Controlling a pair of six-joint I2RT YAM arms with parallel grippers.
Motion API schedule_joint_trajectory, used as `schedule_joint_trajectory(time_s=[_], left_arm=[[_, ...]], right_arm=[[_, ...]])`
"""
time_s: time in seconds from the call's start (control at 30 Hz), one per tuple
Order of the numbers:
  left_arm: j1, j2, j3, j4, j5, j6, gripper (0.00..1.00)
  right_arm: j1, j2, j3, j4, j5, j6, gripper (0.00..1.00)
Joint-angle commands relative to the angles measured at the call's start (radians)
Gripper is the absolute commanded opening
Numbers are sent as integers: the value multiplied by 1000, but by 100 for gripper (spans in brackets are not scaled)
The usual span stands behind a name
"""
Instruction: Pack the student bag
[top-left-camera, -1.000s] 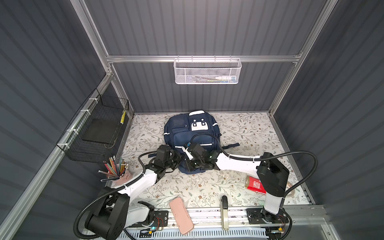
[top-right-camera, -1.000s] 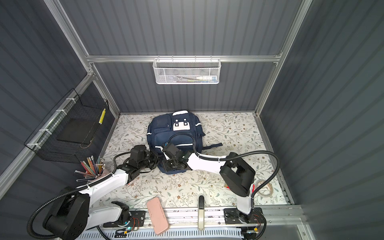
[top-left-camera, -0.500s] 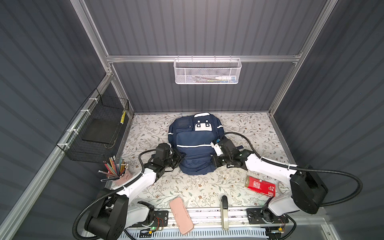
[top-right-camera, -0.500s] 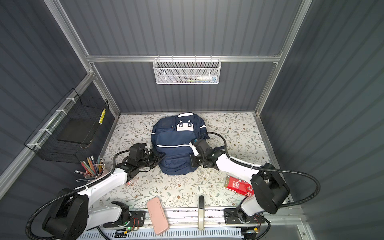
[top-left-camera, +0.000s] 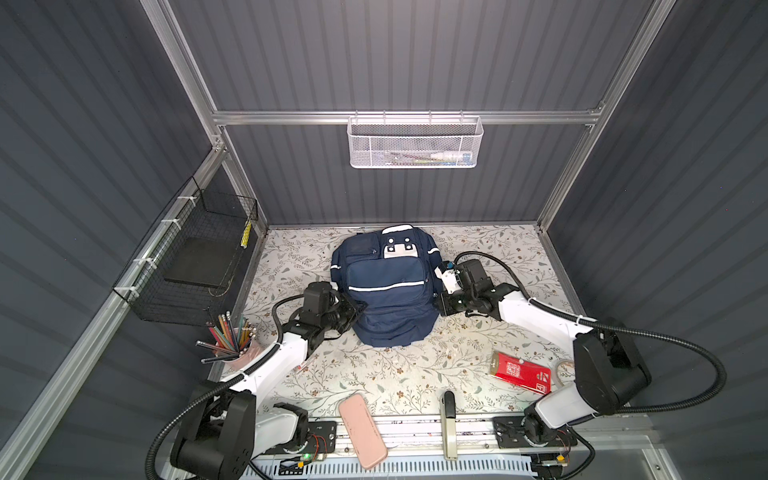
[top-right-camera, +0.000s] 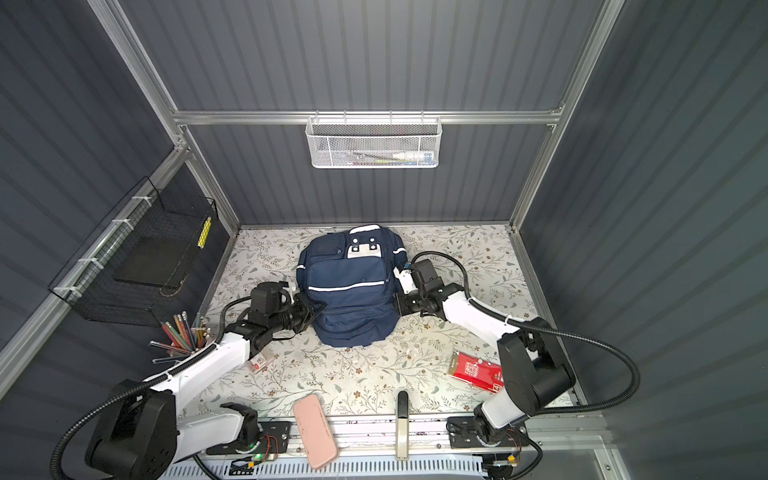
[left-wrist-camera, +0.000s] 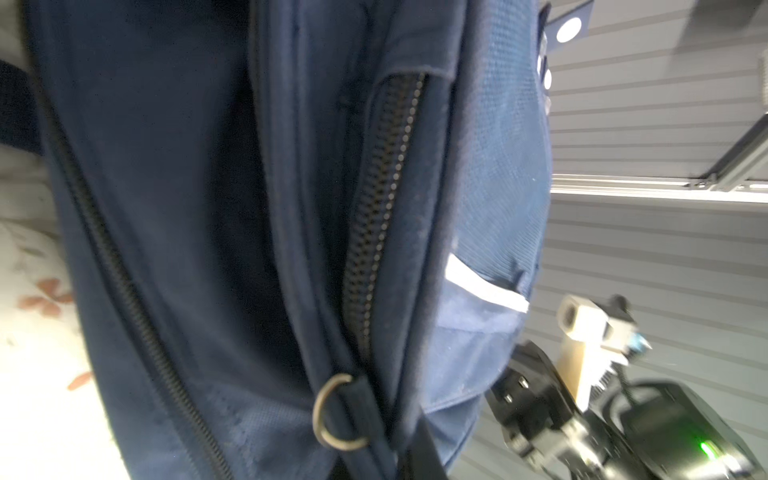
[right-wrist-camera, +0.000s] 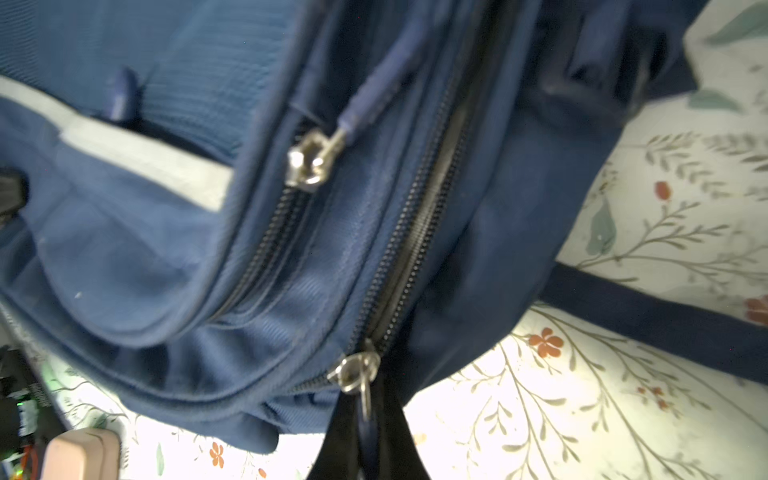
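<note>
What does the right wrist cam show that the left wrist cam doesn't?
Right wrist only: an upper slider with a blue fabric pull; a lower slider whose pull sits in the shut right claw; a corner of the pink case; a bag strap lying on the table.
Left wrist only: a metal D-ring on the bag's side, the right arm, the aluminium rail and ribbed wall.
Both: the navy student bag, its white stripe, zipper teeth and the floral table top.
</note>
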Motion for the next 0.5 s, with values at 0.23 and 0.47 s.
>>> schedule_joint_trajectory(time_s=[0.23,0.47], left_arm=[[45,-22,114,-50,-132,13,100],[-201,-127,-30,-20,-222,-212,100]], right_arm=[[261,-82,-20,-8,208,263,0],[402,91,141,3,219,272,0]])
